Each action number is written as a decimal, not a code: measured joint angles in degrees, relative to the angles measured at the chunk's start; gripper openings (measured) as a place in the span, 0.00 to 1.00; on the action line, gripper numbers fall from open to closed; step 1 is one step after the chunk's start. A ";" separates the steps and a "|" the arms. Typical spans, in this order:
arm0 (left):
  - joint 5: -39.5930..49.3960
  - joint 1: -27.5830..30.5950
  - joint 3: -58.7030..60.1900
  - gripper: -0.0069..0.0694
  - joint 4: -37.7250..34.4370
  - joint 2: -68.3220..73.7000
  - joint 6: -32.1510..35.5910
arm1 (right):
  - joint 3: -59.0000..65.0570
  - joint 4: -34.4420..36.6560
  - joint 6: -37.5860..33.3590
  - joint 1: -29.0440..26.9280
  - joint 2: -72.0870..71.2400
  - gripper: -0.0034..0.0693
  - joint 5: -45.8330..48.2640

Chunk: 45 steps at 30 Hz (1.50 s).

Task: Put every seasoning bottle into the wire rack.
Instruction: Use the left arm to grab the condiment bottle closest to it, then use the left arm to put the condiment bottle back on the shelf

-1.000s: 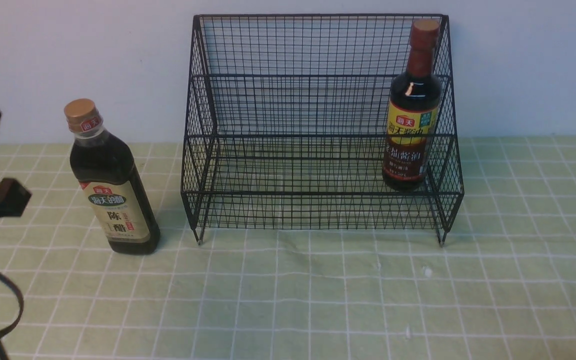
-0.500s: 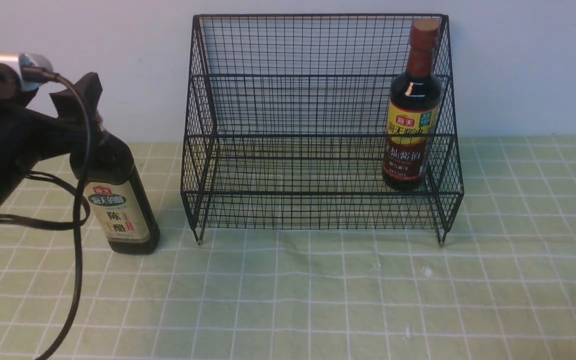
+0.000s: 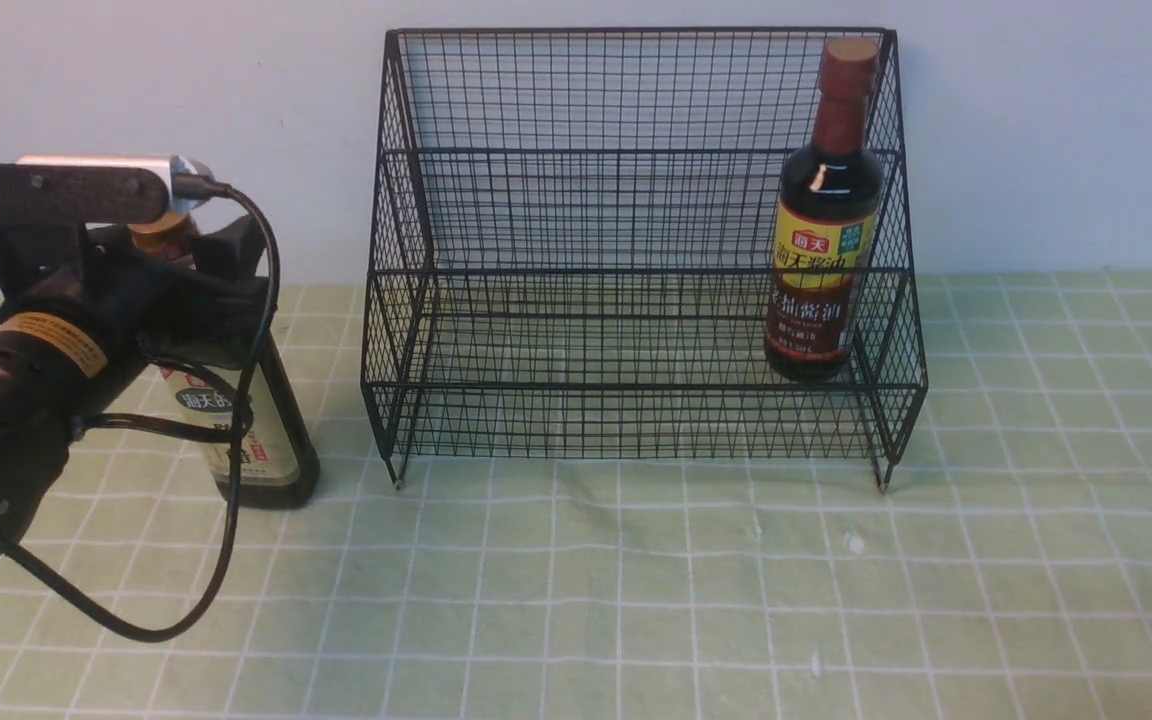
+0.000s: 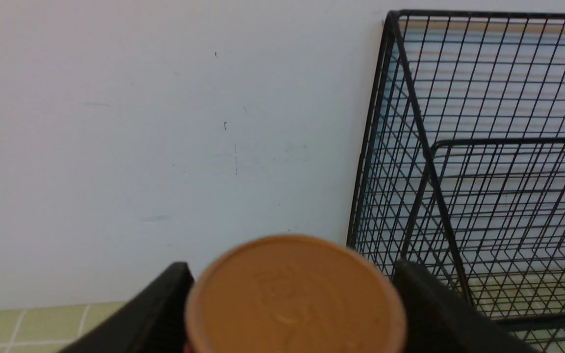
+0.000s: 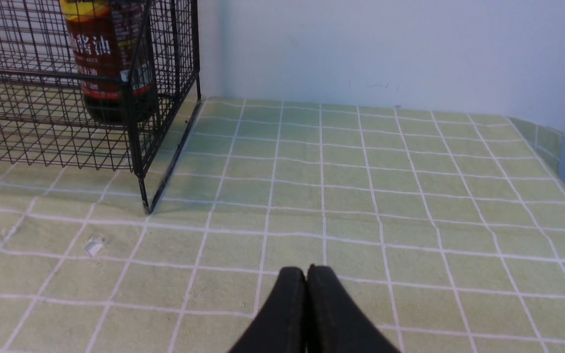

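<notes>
Now the left gripper (image 4: pixel 288 268) straddles the neck of the gold-capped bottle (image 3: pixel 271 440), jaws spread either side of it and not pinching. That bottle stands upright on the desk (image 3: pixel 636 580), just left of the rack (image 3: pixel 636 150), so the carry should go up, then rightward. The red-capped bottle (image 3: pixel 821 270) sits inside; the right gripper (image 5: pixel 307 274), pressed together, is far off.
</notes>
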 joint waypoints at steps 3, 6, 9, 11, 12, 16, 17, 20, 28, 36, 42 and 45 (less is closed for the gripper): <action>-1.24 0.00 -0.31 0.49 -0.14 -0.06 0.57 | 0.00 0.00 0.00 0.00 0.00 0.03 0.00; -0.69 0.00 -0.31 0.49 0.33 -0.66 0.89 | 0.00 0.00 0.00 0.00 0.00 0.03 0.00; 2.52 0.00 -0.31 0.49 0.33 -2.60 0.89 | 0.00 0.00 0.00 0.00 0.00 0.03 0.01; 7.43 -0.06 -0.51 0.49 0.39 -5.44 0.84 | 0.00 0.00 0.00 0.00 0.00 0.03 0.06; 8.85 -0.06 -0.84 0.49 0.39 -6.70 0.84 | 0.00 0.00 0.00 0.00 0.00 0.03 0.06; 17.88 -0.06 -4.55 0.49 0.39 -12.99 0.84 | 0.00 0.00 0.00 0.00 0.00 0.03 0.11; 19.46 -0.26 -5.89 0.49 0.33 -14.52 0.84 | 0.00 0.00 0.00 0.00 0.00 0.03 0.11; 22.57 -1.09 -10.26 0.49 0.32 -18.14 0.95 | 0.00 0.00 0.00 0.00 0.00 0.03 0.11; 30.40 -7.81 -20.12 0.49 -1.60 -19.69 0.86 | -0.02 0.00 0.00 0.00 0.00 0.03 0.11; 32.32 -14.15 -25.26 0.49 -3.06 -15.98 0.92 | -0.02 0.00 0.00 0.00 0.00 0.03 0.11; 32.32 -18.45 -29.18 0.49 -4.85 -10.55 2.15 | -0.02 0.00 0.00 0.00 0.00 0.03 0.11; 31.85 -19.79 -29.84 0.49 -5.52 -7.93 2.70 | -0.02 0.00 0.06 0.00 0.00 0.03 0.12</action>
